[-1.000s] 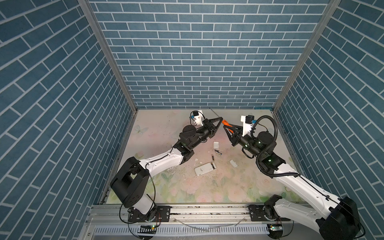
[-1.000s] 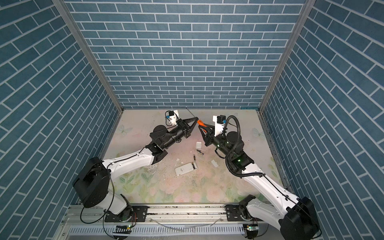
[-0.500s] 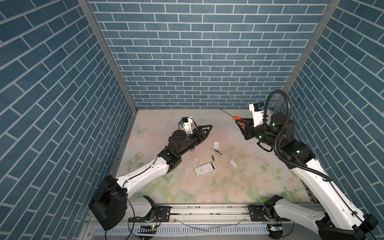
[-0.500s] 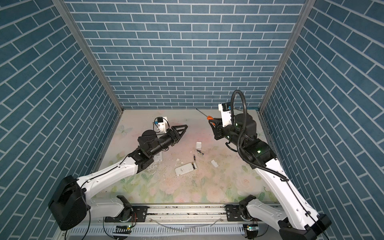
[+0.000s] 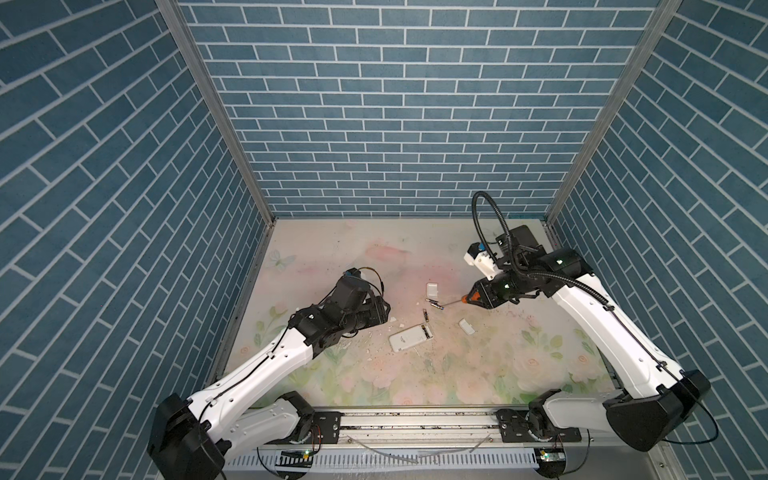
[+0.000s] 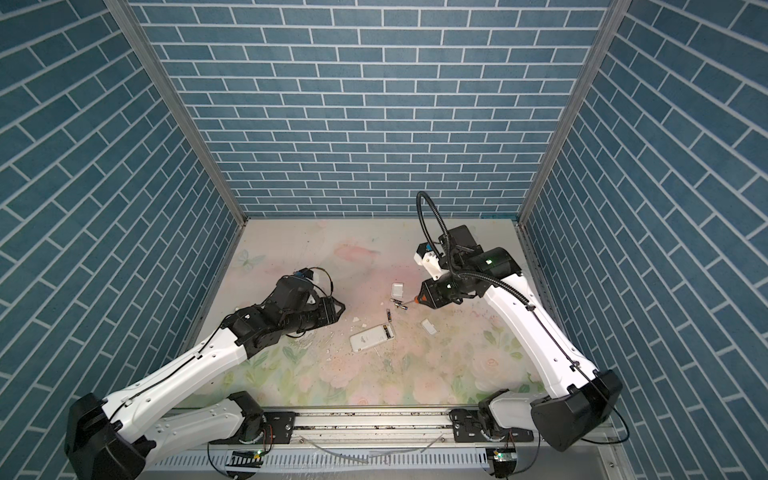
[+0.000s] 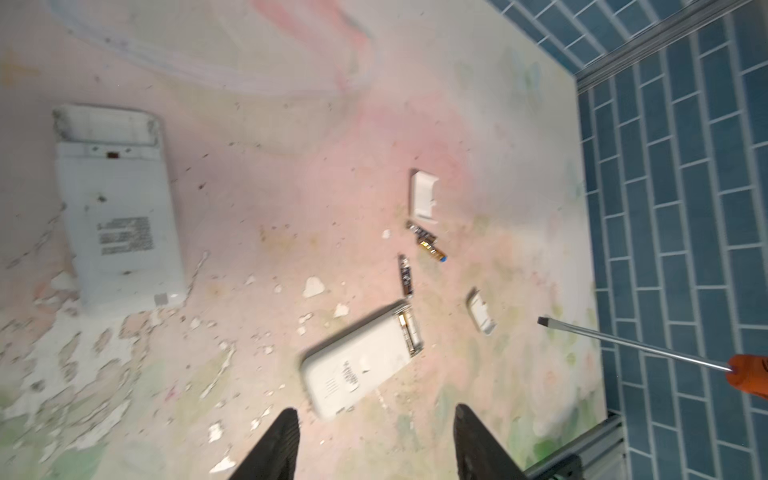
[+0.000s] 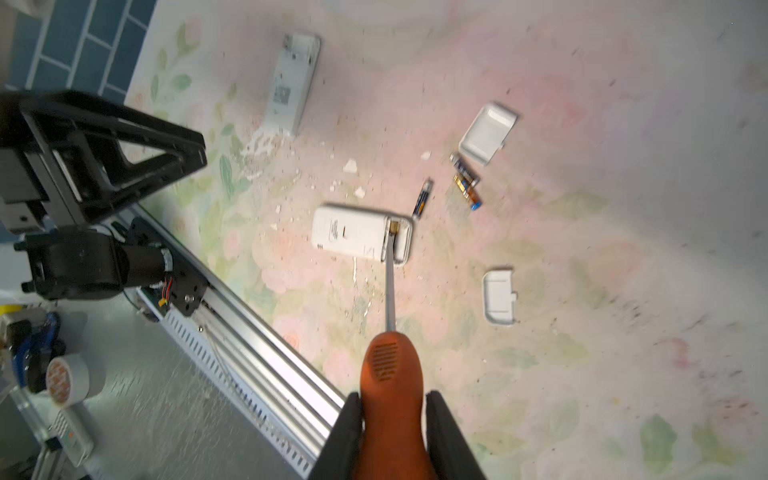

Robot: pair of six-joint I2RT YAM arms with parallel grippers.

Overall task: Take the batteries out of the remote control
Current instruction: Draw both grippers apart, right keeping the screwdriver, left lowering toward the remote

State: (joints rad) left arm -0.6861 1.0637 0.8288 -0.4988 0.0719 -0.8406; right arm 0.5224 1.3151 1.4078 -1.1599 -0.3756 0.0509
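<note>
Batteries point(image 7: 426, 243): three loose on the desk point(image 7: 291, 124), a pair just beside a cover point(image 7: 424, 197), a single just beside the open end of the remote point(image 7: 361, 365). Gold glint inside the open bay; battery or contact, cannot tell. Left claw point(image 7: 376, 415) open and empty, above the desk near the remote. Right claw point(image 8: 392, 397) clamped on the screwdriver point(image 8: 390, 365), blade aimed toward the bay.

Likely trouble: skidding the unpinned remote when levering with the blade; knocking a loose battery into a roll with a sweep of the shaft; slipping off a springy contact and gouging the plastic.

Both wrist views: a second remote point(image 7: 120, 208), back up, well apart from the first. Hidden under the left arm in both top views. Right wrist view: blade seemingly inside the bay. In a top view: screwdriver point(image 5: 473, 296) with its tip near the battery pair instead, so apparent contact not to be trusted.
</note>
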